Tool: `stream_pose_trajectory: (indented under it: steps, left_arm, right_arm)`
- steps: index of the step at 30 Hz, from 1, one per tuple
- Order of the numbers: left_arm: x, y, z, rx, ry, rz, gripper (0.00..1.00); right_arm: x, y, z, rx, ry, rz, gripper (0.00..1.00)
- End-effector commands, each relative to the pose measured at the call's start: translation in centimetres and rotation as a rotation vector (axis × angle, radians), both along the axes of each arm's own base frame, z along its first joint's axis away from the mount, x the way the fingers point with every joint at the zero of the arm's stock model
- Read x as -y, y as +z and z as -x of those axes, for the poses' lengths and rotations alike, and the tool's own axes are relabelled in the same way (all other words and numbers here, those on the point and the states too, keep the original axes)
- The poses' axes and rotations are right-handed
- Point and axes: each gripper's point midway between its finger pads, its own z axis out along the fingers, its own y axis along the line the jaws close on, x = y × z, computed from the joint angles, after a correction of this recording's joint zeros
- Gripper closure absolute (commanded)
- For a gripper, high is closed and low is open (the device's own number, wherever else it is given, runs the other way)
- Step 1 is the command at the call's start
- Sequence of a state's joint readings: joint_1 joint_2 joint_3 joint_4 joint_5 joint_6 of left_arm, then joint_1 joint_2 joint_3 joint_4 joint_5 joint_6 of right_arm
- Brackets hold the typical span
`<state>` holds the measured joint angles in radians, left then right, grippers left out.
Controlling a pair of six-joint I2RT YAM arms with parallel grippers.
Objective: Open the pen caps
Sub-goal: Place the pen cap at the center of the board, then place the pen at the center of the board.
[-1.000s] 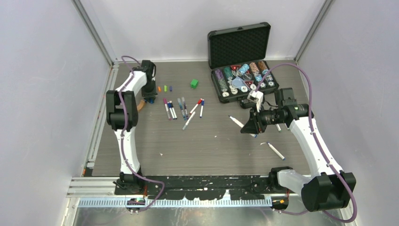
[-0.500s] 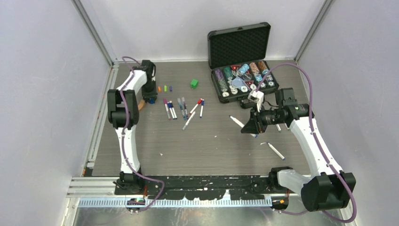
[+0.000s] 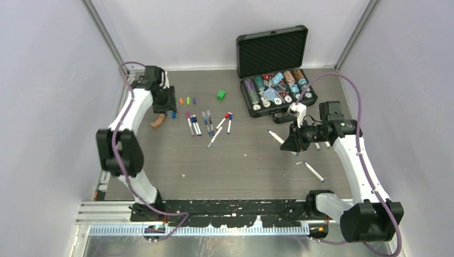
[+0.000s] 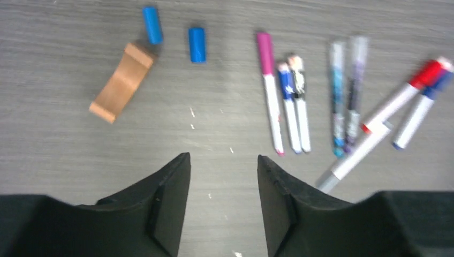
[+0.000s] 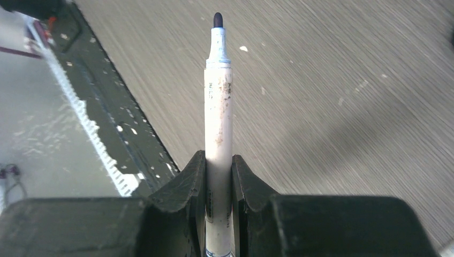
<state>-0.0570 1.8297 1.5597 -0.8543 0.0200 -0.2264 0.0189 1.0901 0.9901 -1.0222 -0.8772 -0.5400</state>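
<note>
- Between the fingers of the right pincer (image 5: 218, 160) sits one pen (image 5: 219, 107), clenched by its white barrel with a jaw pressed to each side.
- That pen's long axis runs straight out along the pincer's own line. Its uncapped dark tip points directly away from the pincer, and the rear of the barrel passes back between the fingers.
- Seen from the top camera, the same pen slants out of the pincer toward the far left.
- The left pincer (image 4: 222, 160) is released: its jaws stand apart, with only bare bench (image 4: 225, 107) showing in the gap.
- Ahead of the left pincer and a little left in its wrist view lie two blue caps (image 4: 197, 44), apart from each other, each with its long axis pointing roughly away from the pincer.
- A brown curved piece (image 4: 123, 81) lies just beside the left-hand cap, nearer the pincer.
- Ahead and to the right, a row of pens (image 4: 292, 107) lies side by side, long axes running away from the pincer and capped ends at the far side.
- Further right, a red-capped and a blue-capped pen slant with their caps far and to the right.
</note>
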Motion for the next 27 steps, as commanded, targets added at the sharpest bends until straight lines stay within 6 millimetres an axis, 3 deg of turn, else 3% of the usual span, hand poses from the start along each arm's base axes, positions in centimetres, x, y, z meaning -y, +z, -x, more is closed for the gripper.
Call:
stream_pose_trajectory:
  steps: [1, 5, 9, 12, 17, 27]
  left_arm:
    - [2.5, 8.2, 2.8, 0.261, -0.106, 0.144, 0.44]
    - [3.5, 11.9, 7.1, 0.431, -0.151, 0.207, 0.25]
    - [4.1, 13.3, 10.6, 0.599, -0.175, 0.252, 0.01]
    - [4.8, 13.7, 12.7, 0.697, -0.211, 0.287, 0.0]
    - [4.6, 12.1, 14.2, 0.703, -0.225, 0.24, 0.0]
    - [4.5, 12.3, 15.1, 0.708, -0.268, 0.145, 0.0]
  right_arm:
    - [2.5, 0.4, -0.2, 0.101, -0.046, 0.163, 1.0]
    - [6.4, -0.8, 0.6, 0.08, -0.128, 0.318, 1.0]
    - [9.5, -1.5, 1.6, 0.046, -0.188, 0.406, 1.0]
    - [12.0, -2.5, 2.4, 0.02, -0.232, 0.498, 1.0]
    - [15.4, -4.5, 3.5, -0.024, -0.261, 0.607, 1.0]
    - [20.4, -9.2, 4.7, -0.159, -0.231, 0.718, 1.0]
